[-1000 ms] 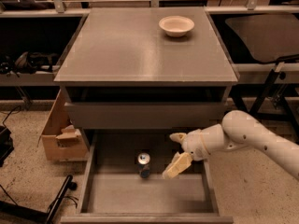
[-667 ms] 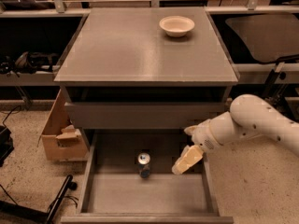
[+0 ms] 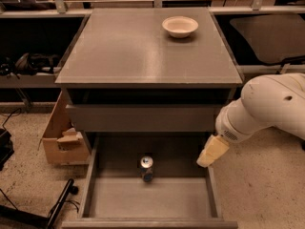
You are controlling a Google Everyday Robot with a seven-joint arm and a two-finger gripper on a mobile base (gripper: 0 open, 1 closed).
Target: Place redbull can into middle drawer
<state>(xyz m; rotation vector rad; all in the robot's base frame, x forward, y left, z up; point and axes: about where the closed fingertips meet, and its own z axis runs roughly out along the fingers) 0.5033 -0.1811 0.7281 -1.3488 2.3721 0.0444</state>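
Observation:
The redbull can (image 3: 147, 168) stands upright on the floor of the open middle drawer (image 3: 152, 199), near the drawer's back and centre, its silver top facing up. My gripper (image 3: 210, 153) hangs off the white arm at the drawer's right wall, raised above it and well apart from the can. Nothing is held in it. The drawer front above (image 3: 143, 117) overhangs the back of the open drawer.
A white bowl (image 3: 180, 26) sits on the grey cabinet top (image 3: 143, 51) at the back right. A cardboard box (image 3: 62, 140) stands on the floor left of the cabinet. Cables and a black stand (image 3: 52, 209) lie at the lower left.
My gripper has pulled back from beside the can, moving right and up to the drawer's right wall. The can stays standing in the drawer.

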